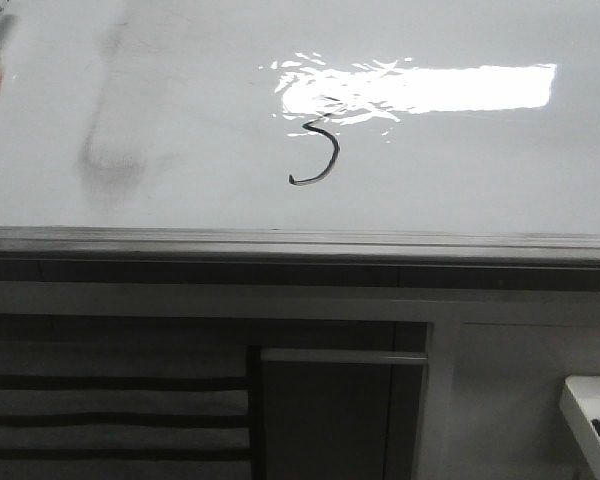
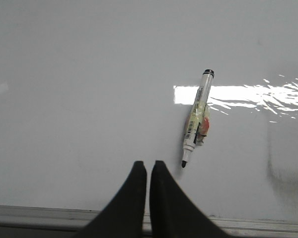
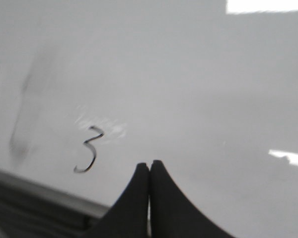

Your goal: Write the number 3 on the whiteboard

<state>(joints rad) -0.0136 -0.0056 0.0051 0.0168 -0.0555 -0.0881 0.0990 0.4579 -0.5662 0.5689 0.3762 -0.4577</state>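
The whiteboard [image 1: 180,80] is a glossy white board with a grey metal edge. A thin black number 3 [image 1: 318,150] is drawn on it just below the bright glare; it also shows in the right wrist view [image 3: 88,155]. A marker [image 2: 197,118] with its cap off lies flat on the board [image 2: 64,74] in the left wrist view, tip toward the near edge. My left gripper [image 2: 148,165] is shut and empty, just beside the marker's tip. My right gripper [image 3: 149,165] is shut and empty above the board [image 3: 198,89], beside the 3. Neither gripper shows in the front view.
A faint grey smudge [image 1: 108,160] marks the board left of the 3. Bright light glare [image 1: 420,88] lies across the board. The board's metal edge [image 1: 300,245] runs along the front. Below it stand cabinet panels [image 1: 520,400] and a white object [image 1: 595,420] at the lower right.
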